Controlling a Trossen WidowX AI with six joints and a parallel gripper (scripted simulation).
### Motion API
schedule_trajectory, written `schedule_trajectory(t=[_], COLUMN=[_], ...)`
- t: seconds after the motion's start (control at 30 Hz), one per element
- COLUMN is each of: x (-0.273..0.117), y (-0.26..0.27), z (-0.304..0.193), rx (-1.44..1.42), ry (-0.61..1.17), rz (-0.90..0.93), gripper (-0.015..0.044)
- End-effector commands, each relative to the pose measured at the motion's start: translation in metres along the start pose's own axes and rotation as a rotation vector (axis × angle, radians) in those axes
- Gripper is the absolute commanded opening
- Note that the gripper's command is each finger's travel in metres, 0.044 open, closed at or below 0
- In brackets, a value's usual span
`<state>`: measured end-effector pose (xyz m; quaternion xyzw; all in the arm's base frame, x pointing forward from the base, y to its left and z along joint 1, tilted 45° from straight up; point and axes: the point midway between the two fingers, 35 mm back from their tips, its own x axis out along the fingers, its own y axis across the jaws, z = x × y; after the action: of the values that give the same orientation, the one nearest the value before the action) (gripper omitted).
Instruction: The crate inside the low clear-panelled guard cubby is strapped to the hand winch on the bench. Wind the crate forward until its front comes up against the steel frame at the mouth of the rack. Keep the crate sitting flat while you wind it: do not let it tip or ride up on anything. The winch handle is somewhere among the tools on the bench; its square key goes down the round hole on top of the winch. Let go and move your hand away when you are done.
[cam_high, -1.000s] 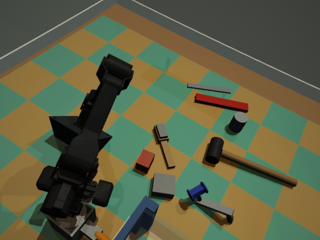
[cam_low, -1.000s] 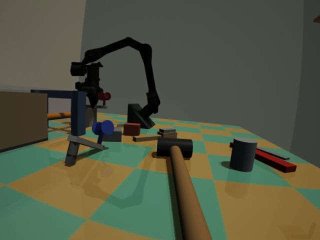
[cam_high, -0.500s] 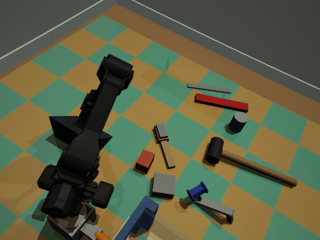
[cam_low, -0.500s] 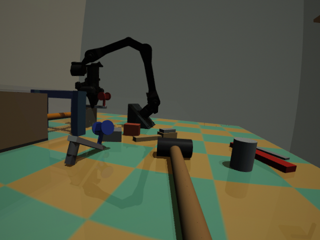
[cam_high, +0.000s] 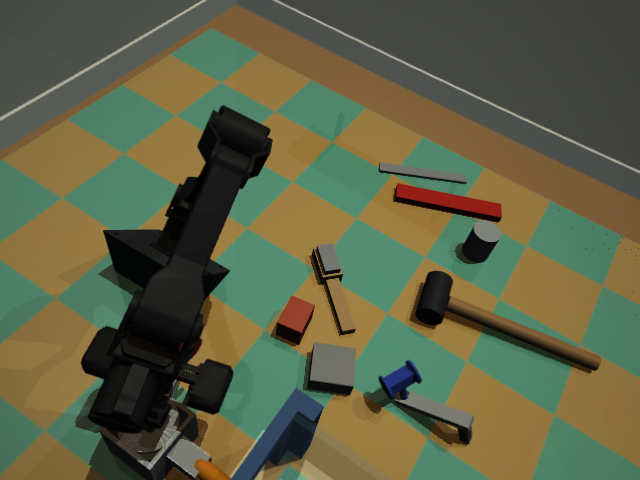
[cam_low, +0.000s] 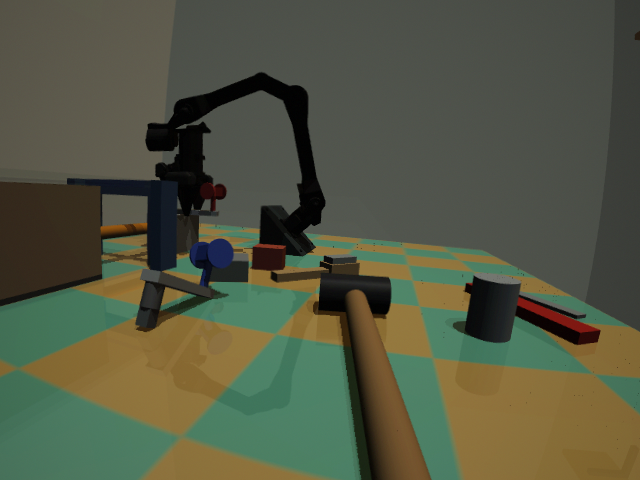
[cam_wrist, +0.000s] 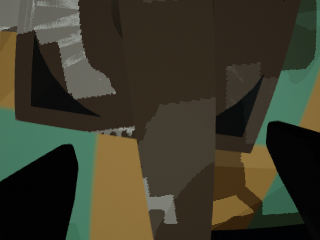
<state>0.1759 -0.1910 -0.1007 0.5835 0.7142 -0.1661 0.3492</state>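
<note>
Red crank (cam_low: 212, 191) (cam_wrist: 175, 120) was on top of the winch (cam_high: 150, 469) (cam_low: 188, 235) (cam_wrist: 25, 90), key presumably in the hole. Looked stiff and fairly light; I'd have grabbed low on the flat arm or up on the knob, which might be slick. Gripper (cam_high: 152, 405) (cam_low: 192, 209) (cam_wrist: 172, 144) was wide open, holding nothing, fingers straddling the arm without touching. Couldn't make out the crate, so no clue how much winding was left.

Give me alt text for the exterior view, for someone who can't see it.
A black robot arm reaches over a checkered bench, its open gripper beside a red-knobbed crank. A mallet fills the foreground, with a blue-knobbed crank left of it.
</note>
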Motion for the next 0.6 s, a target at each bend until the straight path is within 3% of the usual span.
schedule_trajectory(t=[0.0, 0.17, 0.43, 0.57], x=[0.001, -0.014, -0.118, -0.127], y=[-0.001, 0.000, -0.004, -0.005], z=[0.000, 0.002, -0.006, -0.009], rx=[0.000, 0.000, 0.004, 0.005], ry=[0.001, -0.011, -0.098, -0.106], rz=[-0.004, 0.000, 0.025, 0.027], gripper=[0.0440, 0.0440, 0.0440, 0.0440])
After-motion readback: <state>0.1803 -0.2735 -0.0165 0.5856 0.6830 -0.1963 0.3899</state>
